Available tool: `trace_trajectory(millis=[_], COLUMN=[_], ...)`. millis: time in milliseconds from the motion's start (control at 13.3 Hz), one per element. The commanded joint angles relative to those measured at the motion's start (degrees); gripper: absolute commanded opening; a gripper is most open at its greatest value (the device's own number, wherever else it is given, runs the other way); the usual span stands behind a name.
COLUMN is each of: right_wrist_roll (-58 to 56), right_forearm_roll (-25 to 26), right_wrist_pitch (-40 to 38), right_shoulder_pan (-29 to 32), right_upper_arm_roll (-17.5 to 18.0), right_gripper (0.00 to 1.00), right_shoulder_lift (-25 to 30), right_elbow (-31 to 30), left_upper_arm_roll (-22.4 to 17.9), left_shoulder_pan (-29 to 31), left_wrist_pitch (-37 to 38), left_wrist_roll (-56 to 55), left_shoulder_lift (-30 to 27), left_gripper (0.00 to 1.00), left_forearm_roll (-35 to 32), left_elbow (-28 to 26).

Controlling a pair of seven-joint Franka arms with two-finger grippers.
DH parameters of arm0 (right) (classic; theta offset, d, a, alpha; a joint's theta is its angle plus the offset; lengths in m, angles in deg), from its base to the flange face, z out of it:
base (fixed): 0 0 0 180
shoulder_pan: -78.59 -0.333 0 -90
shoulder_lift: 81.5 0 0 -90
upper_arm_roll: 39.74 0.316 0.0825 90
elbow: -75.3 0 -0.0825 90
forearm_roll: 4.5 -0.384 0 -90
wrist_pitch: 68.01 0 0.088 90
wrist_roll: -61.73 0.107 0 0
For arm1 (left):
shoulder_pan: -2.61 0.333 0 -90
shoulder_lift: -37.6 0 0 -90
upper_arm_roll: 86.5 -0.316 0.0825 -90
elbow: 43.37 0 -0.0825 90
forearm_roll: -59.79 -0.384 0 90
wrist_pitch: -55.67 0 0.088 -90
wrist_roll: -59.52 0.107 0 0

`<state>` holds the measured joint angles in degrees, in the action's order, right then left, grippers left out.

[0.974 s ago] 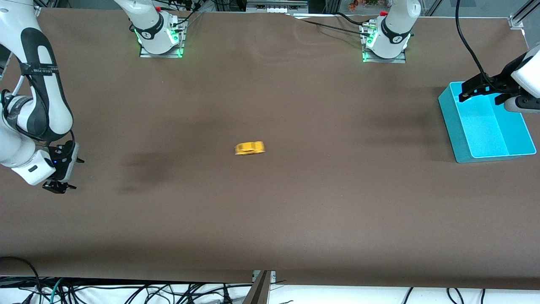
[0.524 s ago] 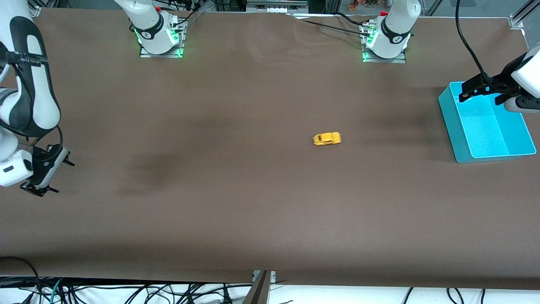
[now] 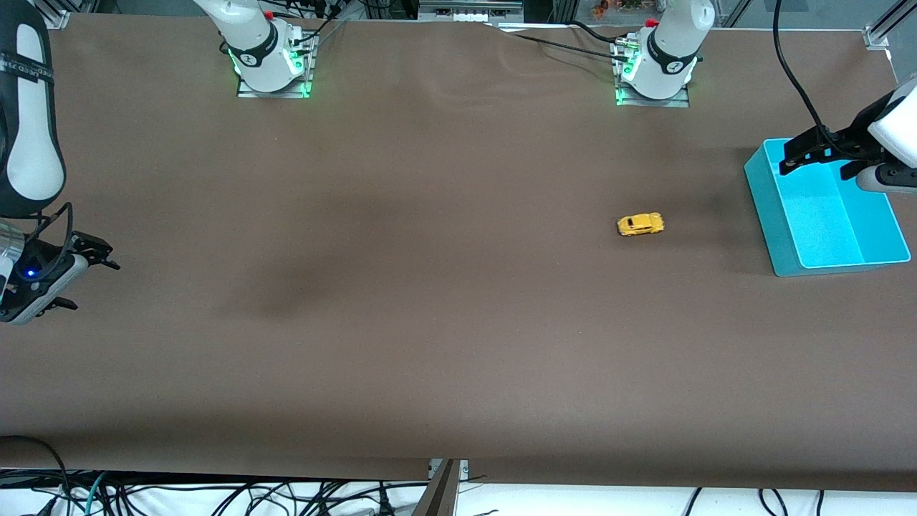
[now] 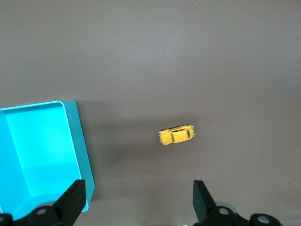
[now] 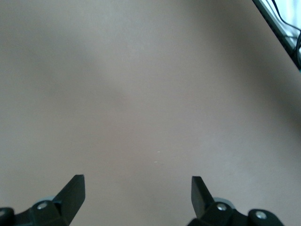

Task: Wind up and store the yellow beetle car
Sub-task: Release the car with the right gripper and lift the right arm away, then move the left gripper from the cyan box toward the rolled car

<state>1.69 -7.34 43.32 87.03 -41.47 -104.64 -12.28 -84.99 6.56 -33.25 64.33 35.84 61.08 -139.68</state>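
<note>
Front view: yellow beetle car (image 3: pixel 640 224) on table (image 3: pixel 430 322) near bin (image 3: pixel 770 215); left gripper (image 3: pixel 813 154) spread wide over bin; right gripper (image 3: pixel 75 276) wide, well apart.

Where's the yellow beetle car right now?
In the front view, the yellow beetle car sits on the table toward the left arm's end, beside the turquoise bin but apart from it, with neither gripper holding it.

This is a robotics lab: two white robot arm bases (image 3: pixel 271 61) bolted to a wide table under brown cloth (image 3: pixel 430 344), aluminium frame rails (image 3: pixel 880 32) at its corners, loose black cables (image 3: pixel 215 494) below its near edge.
</note>
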Motion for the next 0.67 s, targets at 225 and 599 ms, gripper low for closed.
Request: trace_trajectory(millis=[225, 599], right_wrist_roll=[26.2, 51.4], right_forearm_roll=[-0.5, -0.1], right_wrist_pitch=[-11.3, -23.5], right_shoulder_pan=[-0.7, -0.7], right_upper_arm_roll=[4.2, 10.3], right_gripper=[1.0, 1.0], right_shoulder_lift=[3.5, 3.7], right_elbow=[3.3, 11.3], left_upper_arm_roll=[0.3, 0.3], left_shoulder_pan=[1.0, 1.4], left_wrist_pitch=[-4.3, -17.3], left_wrist_roll=[0.6, 0.7], left_shoulder_lift=[-0.2, -0.1], left_gripper=[1.0, 1.0], left_forearm_roll=[0.4, 1.0], left_elbow=[-4.4, -15.4])
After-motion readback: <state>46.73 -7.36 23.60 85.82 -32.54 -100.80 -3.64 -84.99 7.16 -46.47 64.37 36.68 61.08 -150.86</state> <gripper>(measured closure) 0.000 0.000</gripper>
